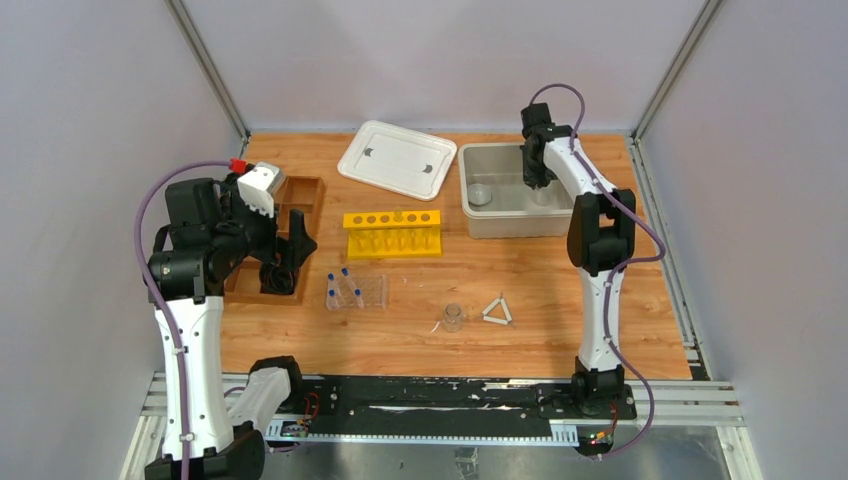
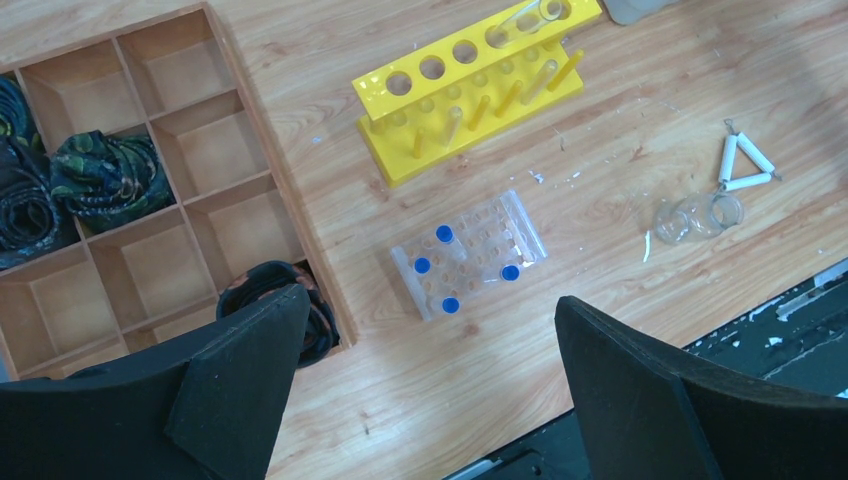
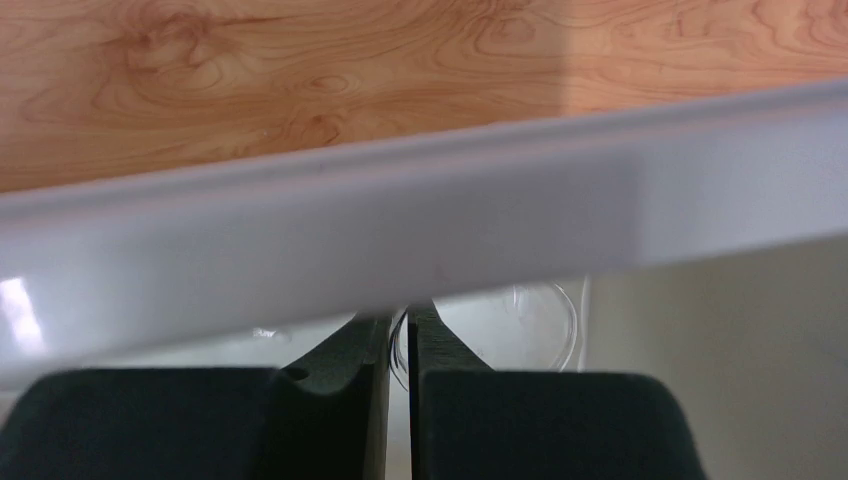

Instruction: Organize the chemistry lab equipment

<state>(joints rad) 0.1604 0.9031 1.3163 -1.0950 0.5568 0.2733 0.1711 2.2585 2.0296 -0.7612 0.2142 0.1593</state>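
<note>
1. The right pincer (image 3: 398, 338) is reaching down inside the grey tub (image 1: 515, 222). Its fingers are almost together, clamped on the thin wall of a small glass beaker (image 3: 525, 325). The rest of the beaker bulges out on one side of the tips.
2. Just past the tips runs the tub's pale wall, with bare wood beyond it. In the overhead view a round pale piece (image 1: 480, 195) lies in the tub to the pincer's left; I cannot tell what it is.
3. I judge the step in hand to be setting this beaker into the tub. The frames do not show whether its base is resting on the floor.
4. The next move calls for opening the fingers and rising straight up, clear of the glass rim and the tub wall.
5. The left pincer (image 2: 432, 300) hangs with its fingers wide apart, holding nothing.
6. A little ahead of it is the clear plastic rack (image 2: 500, 225) with its blue-capped tubes (image 2: 444, 233). Beyond that is a yellow rack (image 2: 470, 90).
7. To its left is a wooden divided tray (image 2: 200, 130). Well to its right are a second beaker (image 2: 700, 215) and, near that, the white triangle (image 2: 745, 165).
</note>
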